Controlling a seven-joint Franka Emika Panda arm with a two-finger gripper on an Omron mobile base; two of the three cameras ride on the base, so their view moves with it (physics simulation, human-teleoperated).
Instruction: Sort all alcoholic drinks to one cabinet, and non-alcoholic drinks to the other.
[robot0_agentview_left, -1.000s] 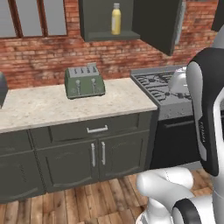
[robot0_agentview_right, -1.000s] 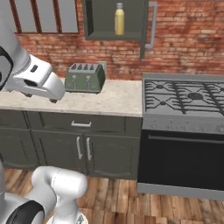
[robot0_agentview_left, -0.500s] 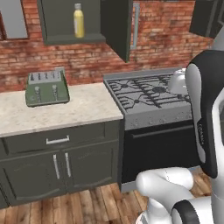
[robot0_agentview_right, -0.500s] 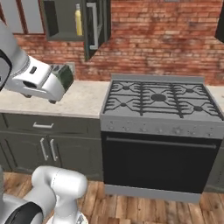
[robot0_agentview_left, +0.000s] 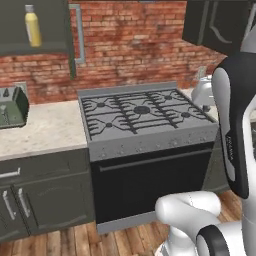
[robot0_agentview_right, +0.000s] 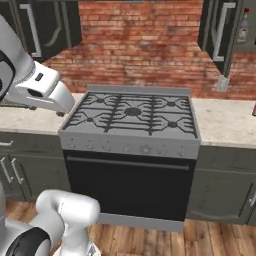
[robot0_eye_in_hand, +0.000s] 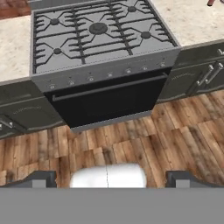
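Tall yellow bottle (robot0_agentview_left: 32, 26): it stands upright on the inner shelf of the open wall cabinet (robot0_agentview_left: 35, 47) at the upper left of the left base view; it has a white cap and a pale label
That cabinet's door (robot0_agentview_left: 70, 37): it is swung open toward the camera, and a long pale grey bar handle (robot0_agentview_left: 79, 32) shows along its edge
Second wall cabinet (robot0_agentview_right: 240, 30): at the upper right of the right base view, its door (robot0_agentview_right: 220, 30) is open with a pale bar handle; inside, a bottle with red cap (robot0_agentview_right: 243, 25) stands at the picture edge, in full view, clear with a pale label
Dark cabinet, upper right of left base view (robot0_agentview_left: 217, 22): dark grey-green doors with a straight pale bar handle
Stove (robot0_agentview_left: 142, 117): a grey gas stove with black grates is in the middle of both base views, with a dark oven door (robot0_agentview_right: 130, 185) below
Tabletop (robot0_agentview_left: 42, 127): pale speckled stone on both sides of the stove; a green toaster (robot0_agentview_left: 11, 106) stands at the left edge of the left base view
Wall: red brick behind the stove
Floor (robot0_eye_in_hand: 144, 144): wooden planks
Hand (robot0_eye_in_hand: 109, 177): in the hand view it looks down on the stove and the floor from high above; its fingers (robot0_eye_in_hand: 41, 178) stand far apart at the bottom corners, so it is wide open and nothing is between them
Small pink thing (robot0_eye_in_hand: 211, 2): it lies at the top right corner of the hand view on the tabletop, too cut off to name
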